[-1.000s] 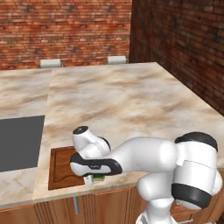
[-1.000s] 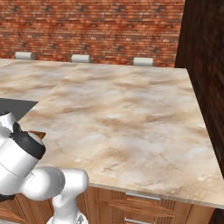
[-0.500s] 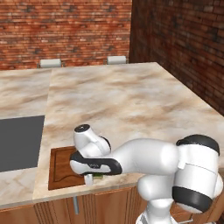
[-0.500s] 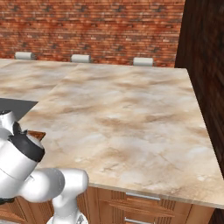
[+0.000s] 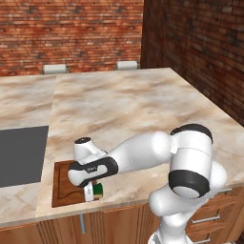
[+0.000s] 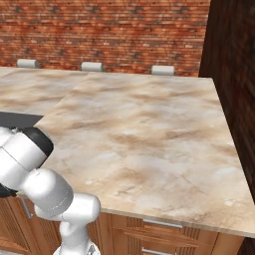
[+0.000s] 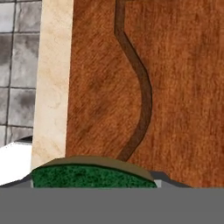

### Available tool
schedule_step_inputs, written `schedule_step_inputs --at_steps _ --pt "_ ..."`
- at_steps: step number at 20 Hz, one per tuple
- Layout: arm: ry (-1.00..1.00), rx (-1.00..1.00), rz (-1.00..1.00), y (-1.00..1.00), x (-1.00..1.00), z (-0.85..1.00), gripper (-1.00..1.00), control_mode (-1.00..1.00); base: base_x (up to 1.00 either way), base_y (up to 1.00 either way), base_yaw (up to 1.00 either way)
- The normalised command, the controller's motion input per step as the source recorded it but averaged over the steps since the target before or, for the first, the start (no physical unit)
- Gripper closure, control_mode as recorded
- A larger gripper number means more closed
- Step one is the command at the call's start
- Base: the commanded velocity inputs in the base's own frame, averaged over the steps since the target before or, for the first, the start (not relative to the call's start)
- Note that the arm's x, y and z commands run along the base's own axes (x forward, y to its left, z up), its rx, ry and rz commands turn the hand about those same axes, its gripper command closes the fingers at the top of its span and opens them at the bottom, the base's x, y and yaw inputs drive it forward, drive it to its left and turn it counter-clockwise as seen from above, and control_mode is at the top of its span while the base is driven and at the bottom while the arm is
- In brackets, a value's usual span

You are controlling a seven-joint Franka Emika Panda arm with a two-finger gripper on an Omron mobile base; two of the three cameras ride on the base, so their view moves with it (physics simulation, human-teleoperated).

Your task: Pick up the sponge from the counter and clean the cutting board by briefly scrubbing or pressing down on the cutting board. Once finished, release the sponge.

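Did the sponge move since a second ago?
Yes. The sponge slid a little to the left over the cutting board, held in the gripper.

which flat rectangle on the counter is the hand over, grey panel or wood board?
The reddish-brown cutting board at the counter's front edge; the hand hangs over it with the sponge.

Both base views look forward and down over the worktop (image 5: pixel 124 105) from behind; hand view hangs close above the cutting board (image 7: pixel 175 87).
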Motion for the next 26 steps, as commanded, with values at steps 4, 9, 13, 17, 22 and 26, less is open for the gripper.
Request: schedule_step_inputs --at_steps 4,9,13,17,22,26 --pt "0.00 0.04 0.05 0.11 0.01 -0.37 1.00 -1.00 0.00 0.00 0.00" --pt "0.00 0.05 0.03 0.01 0.27 -0.16 1.00 -1.00 0.00 0.00 0.00" --pt "-0.03 0.03 0.05 -0.03 0.48 0.00 1.00 -1.00 0.00 0.00 0.00" --pt "-0.10 0.01 0.07 -0.10 0.36 0.00 1.00 -1.00 0.00 0.00 0.00" --pt "-0.09 0.00 0.06 -0.14 0.45 0.00 1.00 -1.00 0.00 0.00 0.00" --pt "-0.01 0.03 0.06 -0.05 0.72 0.00 1.00 -1.00 0.00 0.00 0.00"
